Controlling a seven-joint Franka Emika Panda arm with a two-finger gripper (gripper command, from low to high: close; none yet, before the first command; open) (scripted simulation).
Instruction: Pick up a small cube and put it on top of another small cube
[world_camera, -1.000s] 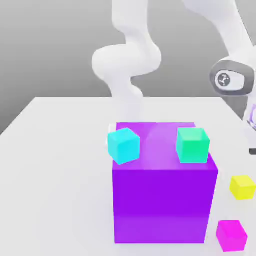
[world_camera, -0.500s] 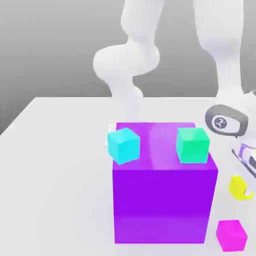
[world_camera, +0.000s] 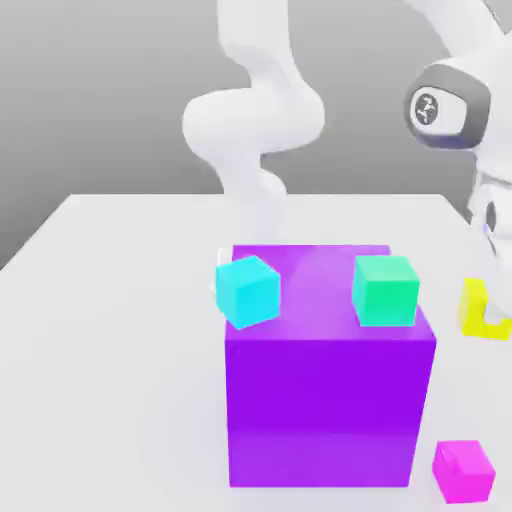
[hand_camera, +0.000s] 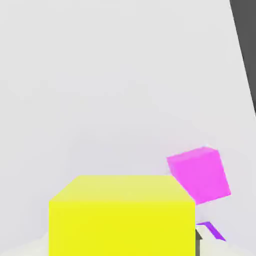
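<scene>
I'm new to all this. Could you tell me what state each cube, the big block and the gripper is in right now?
yellow cube: held in the gripper, off the table
gripper: shut on the yellow cube
magenta cube: lying on the table
green cube: resting on the purple block
cyan cube: resting flat on the purple block
purple block: standing on the table

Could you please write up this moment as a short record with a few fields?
surface: white table
held item: yellow cube, lifted clear of the table
gripper: gripper, shut on the yellow cube
on the table: magenta cube, beside the big purple block
on the purple block: cyan cube and green cube, apart from each other
stacking: not yet done
</scene>
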